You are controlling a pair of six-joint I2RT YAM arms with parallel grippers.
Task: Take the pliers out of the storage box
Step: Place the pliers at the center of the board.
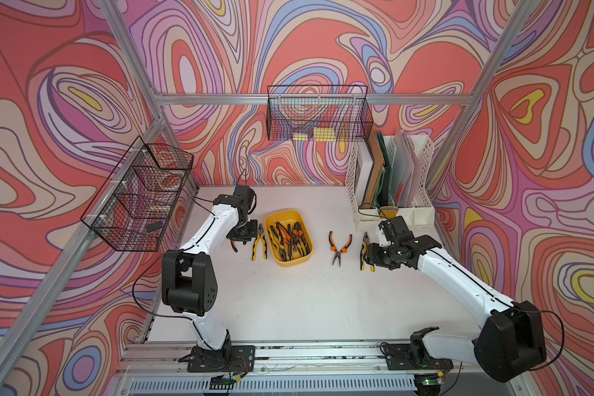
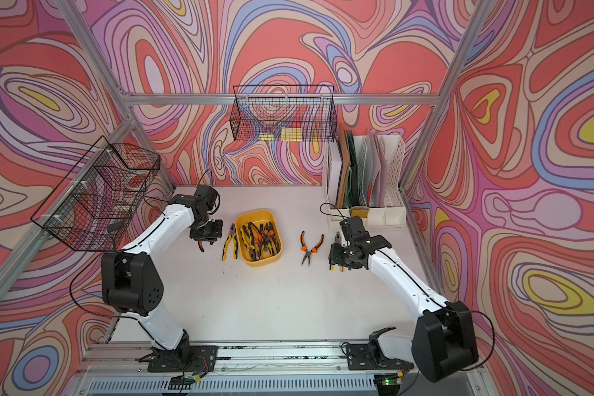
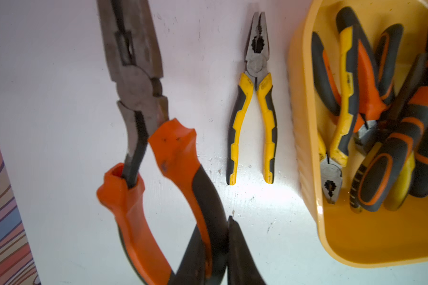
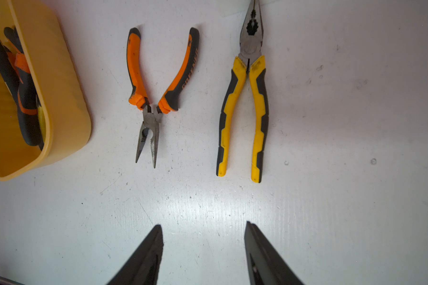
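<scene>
Pliers with orange handles (image 3: 139, 81) sit clamped in the left gripper (image 3: 215, 237); storage box (image 1: 290, 262) at its three o'clock. Right gripper (image 4: 203, 227) half-open, empty, yellow-handled pliers (image 4: 242, 111) just beside.

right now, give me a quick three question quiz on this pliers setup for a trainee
1. True or false: the left hand is shut on the orange-handled needle-nose pliers.
2. How many pliers lie loose on the table, outside the storage box? A one, B three, C six.
3. Fill the gap: the right hand is ____ and holds nothing.

Key: 1 true. 2 B: a yellow-handled pair on the left arm's side of the box, an orange-handled pair and a second yellow-handled pair on the right arm's side. 3 open.
</scene>
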